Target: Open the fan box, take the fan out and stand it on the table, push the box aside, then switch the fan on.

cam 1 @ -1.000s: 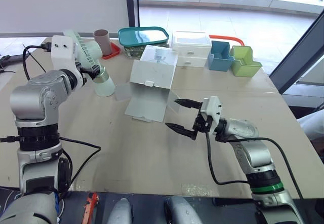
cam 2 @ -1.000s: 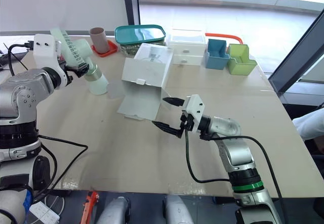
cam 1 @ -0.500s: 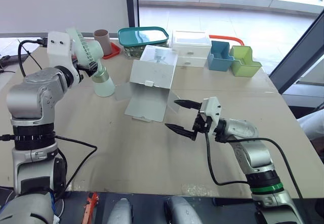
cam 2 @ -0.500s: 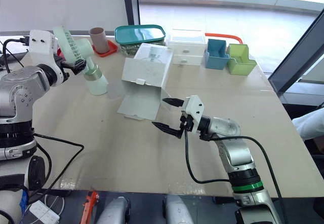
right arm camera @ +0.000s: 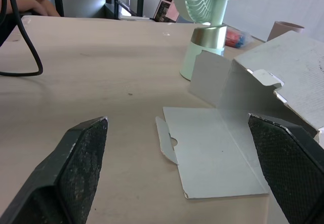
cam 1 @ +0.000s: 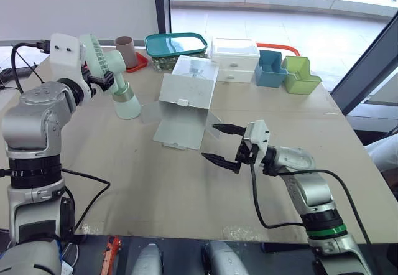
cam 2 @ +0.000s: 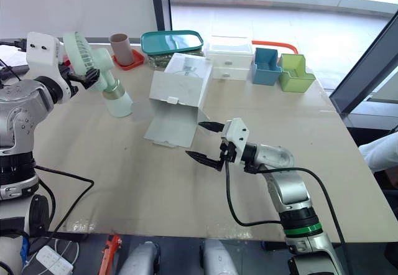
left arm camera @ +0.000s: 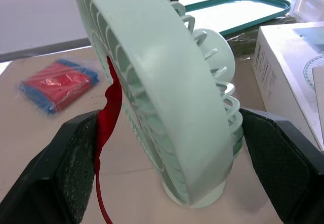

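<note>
The mint-green fan [cam 1: 118, 79] stands on its base at the table's left, its round head [left arm camera: 152, 82] nearly upright. My left gripper [cam 1: 104, 78] sits around the fan's head, open; in the left wrist view a gap shows between one pad [left arm camera: 76, 168] and the grille. The white fan box [cam 1: 189, 85] lies open at the table's middle, its flap [cam 1: 180, 129] flat on the table. My right gripper [cam 1: 210, 141] hovers open just right of the flap, holding nothing.
Along the back stand a brown cup [cam 1: 126, 50], a teal-lidded container [cam 1: 176, 43], a white drawer unit [cam 1: 235, 57], a blue bin [cam 1: 270, 68] and a green bin [cam 1: 300, 74]. A red-and-blue packet [left arm camera: 58, 84] lies behind the fan.
The left gripper has risen a little and the fan's head has gone from tilted to nearly upright, its base staying put. The right gripper has barely moved.
</note>
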Motion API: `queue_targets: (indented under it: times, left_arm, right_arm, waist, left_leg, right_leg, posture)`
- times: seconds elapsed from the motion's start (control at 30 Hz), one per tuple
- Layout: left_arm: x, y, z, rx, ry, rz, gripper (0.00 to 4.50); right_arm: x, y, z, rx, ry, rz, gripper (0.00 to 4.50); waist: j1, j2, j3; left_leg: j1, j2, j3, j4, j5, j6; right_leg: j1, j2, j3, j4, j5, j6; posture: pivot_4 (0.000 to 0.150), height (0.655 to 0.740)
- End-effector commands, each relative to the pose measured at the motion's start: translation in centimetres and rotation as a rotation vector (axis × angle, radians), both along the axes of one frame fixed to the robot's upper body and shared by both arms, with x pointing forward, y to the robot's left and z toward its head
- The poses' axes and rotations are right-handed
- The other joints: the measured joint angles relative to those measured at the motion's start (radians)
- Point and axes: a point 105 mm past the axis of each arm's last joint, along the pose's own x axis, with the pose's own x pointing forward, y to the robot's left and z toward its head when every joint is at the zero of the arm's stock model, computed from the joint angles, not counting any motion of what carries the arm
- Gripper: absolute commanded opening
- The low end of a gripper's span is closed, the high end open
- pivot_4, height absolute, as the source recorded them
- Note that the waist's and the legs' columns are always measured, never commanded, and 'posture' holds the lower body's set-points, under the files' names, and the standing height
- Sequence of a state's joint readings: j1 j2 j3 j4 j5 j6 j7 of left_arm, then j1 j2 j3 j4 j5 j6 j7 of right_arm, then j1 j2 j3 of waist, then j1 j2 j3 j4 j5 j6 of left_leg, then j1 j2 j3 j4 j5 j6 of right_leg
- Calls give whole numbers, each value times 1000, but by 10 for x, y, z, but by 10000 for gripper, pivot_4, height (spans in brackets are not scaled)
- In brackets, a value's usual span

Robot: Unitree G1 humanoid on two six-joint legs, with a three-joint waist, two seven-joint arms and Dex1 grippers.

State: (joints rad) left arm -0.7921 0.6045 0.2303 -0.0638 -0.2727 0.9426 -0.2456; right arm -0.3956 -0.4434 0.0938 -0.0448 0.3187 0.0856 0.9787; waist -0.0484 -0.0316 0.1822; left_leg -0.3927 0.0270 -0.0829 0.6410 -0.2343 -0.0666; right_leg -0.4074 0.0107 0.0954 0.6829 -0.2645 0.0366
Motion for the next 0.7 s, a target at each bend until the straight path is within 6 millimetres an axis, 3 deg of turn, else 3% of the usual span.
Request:
queue_targets:
  times: [0.03, 0.33, 0.7]
  left_arm:
    - [-8, 4, 13, 14, -83, 33, 44017]
    - [-15, 20, 22, 21, -191, 164, 44017]
    - [-9, 6, 18, 59, -179, 103, 44017]
  right_arm:
    - [-3, 1, 8, 7, -31, 16, 45000]
    - [-4, 0, 5, -4, -22, 15, 45000]
    - [-4, 2, 4, -6, -18, 18, 45000]
  waist:
    - [0, 0, 0]
    - [0, 0, 0]
    - [0, 0, 0]
  left_leg:
    - [0, 0, 0, 0, 0, 0]
    - [0, 0, 0, 0, 0, 0]
    - [0, 0, 0, 0, 0, 0]
  right_leg:
    - [0, 0, 0, 0, 0, 0]
    - [0, 0, 0, 0, 0, 0]
    - [0, 0, 0, 0, 0, 0]
  posture:
    - [1500, 7400]
    - [1500, 7400]
    - [1500, 7400]
